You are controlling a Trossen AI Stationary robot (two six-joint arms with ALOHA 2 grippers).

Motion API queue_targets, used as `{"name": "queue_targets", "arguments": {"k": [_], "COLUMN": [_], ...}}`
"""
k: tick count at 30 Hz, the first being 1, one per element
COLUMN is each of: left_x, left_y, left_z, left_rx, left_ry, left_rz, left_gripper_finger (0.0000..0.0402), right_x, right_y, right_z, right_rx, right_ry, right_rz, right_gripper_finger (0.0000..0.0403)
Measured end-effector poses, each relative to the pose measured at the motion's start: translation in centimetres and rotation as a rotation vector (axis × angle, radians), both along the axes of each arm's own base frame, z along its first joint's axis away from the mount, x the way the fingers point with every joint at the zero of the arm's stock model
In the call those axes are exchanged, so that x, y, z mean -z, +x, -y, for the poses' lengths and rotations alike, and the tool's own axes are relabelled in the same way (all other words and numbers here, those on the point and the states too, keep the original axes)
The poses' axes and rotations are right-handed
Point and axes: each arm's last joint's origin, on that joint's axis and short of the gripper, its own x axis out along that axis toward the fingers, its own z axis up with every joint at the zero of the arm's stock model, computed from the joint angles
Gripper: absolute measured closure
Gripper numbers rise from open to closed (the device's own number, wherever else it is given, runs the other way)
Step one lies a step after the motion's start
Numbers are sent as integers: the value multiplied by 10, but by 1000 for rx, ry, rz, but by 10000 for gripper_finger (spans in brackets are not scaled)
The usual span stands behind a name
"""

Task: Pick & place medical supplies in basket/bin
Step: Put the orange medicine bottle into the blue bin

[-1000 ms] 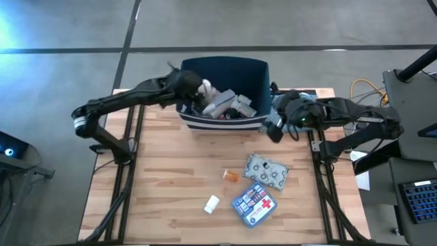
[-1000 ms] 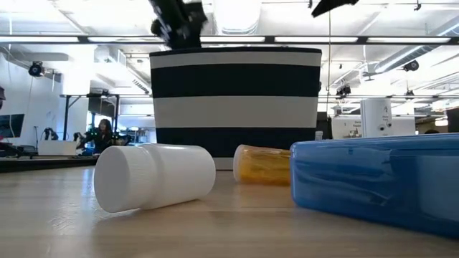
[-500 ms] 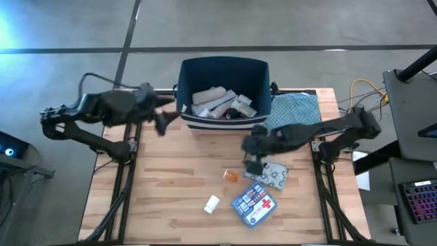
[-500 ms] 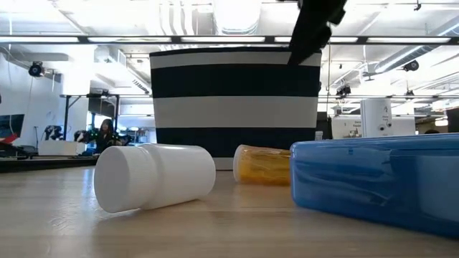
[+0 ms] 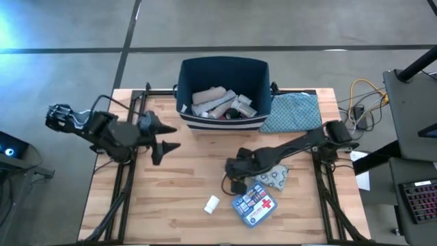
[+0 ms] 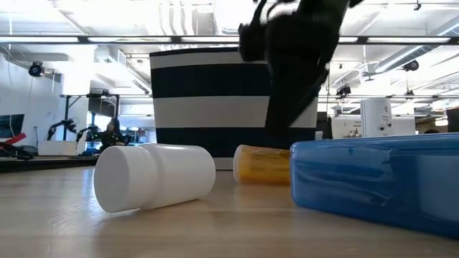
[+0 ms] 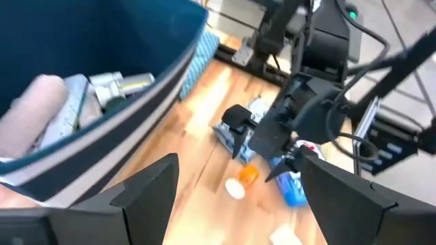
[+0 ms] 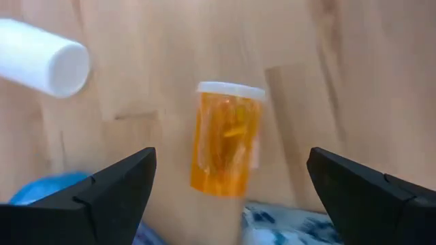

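Observation:
The navy bin stands at the table's far edge with several supplies inside. On the wood lie an orange vial, a white pill bottle, a blue first-aid pouch and a soft grey-blue patterned pack. My right gripper hangs open just over the vial, pointing steeply down, one finger on each side of it, clear of it. In the high view it hides the vial. My left gripper is open with nothing in it, near the bin's left front corner.
A blue-grey patterned cloth lies to the right of the bin. The bottle, the vial and the pouch lie close together near the table's front. Bare wood stretches across the table's left half.
My left gripper has drawn back from over the bin toward the table's left and near side. My right gripper has swung from beside the bin's right front corner toward the near edge and down, over the orange vial. The supplies on the table have stayed put.

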Motion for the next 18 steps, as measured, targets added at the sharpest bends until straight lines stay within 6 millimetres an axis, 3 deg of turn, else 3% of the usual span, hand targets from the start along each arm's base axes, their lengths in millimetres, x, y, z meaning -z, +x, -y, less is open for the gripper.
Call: {"name": "queue_targets", "arguments": {"k": [6, 10, 14, 18], "left_x": [9, 9, 10, 9], "left_y": [-4, -11, -20, -29], "left_z": [5, 2, -1, -5], "left_rx": [33, 37, 37, 32], "left_ry": [10, 13, 20, 17], "left_rz": [-25, -32, -49, -62], "left_gripper_finger": [116, 116, 116, 116], "right_x": [38, 46, 42, 38], "right_y": [9, 15, 21, 24], "right_z": [-2, -3, 0, 12], "right_rx": [95, 127, 140, 194], "right_ry": [21, 21, 25, 38], "right_rz": [-82, -92, -71, -64], "right_gripper_finger": [35, 56, 112, 196]}}
